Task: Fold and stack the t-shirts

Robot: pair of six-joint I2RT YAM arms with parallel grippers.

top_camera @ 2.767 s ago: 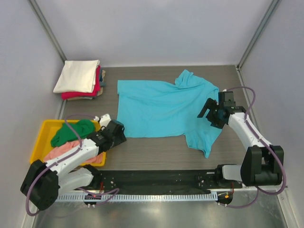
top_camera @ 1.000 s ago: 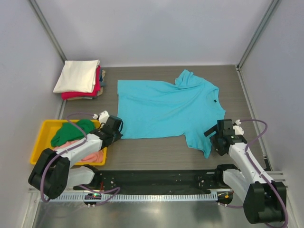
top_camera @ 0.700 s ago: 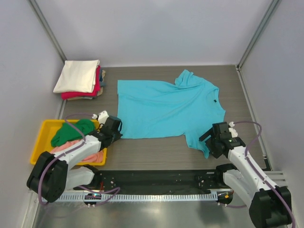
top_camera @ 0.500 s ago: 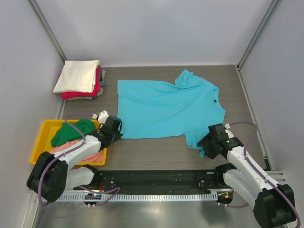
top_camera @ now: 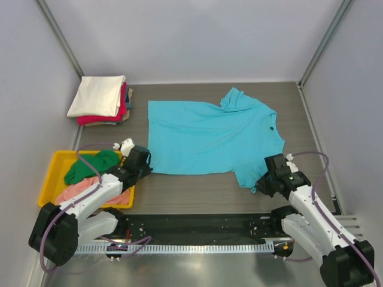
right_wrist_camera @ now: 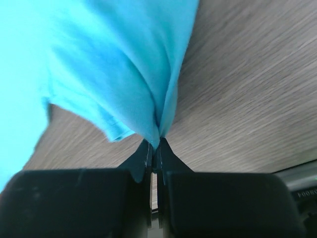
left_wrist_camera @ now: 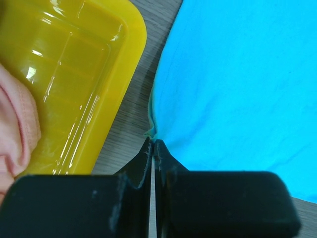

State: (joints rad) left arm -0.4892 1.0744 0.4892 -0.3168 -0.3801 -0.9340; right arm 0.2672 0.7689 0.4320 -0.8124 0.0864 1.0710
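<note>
Step in hand: taking hold for the first fold. The turquoise t-shirt (top_camera: pixel 203 134) lies spread flat mid-tabletop (top_camera: pixel 197 191). My left tool (left_wrist_camera: pixel 152 144) is clamped closed on its hem corner at the shirt's 8 o'clock, just beside the yellow tray (top_camera: pixel 51 173). My right tool (right_wrist_camera: pixel 154 144) is pinched closed on the sleeve tip at 4 o'clock. The folded stack (top_camera: pixel 99 98) sits at 10 o'clock. Judgement: the next move calls for lifting both edges together and carrying them toward 12 o'clock with the cloth taut.
</note>
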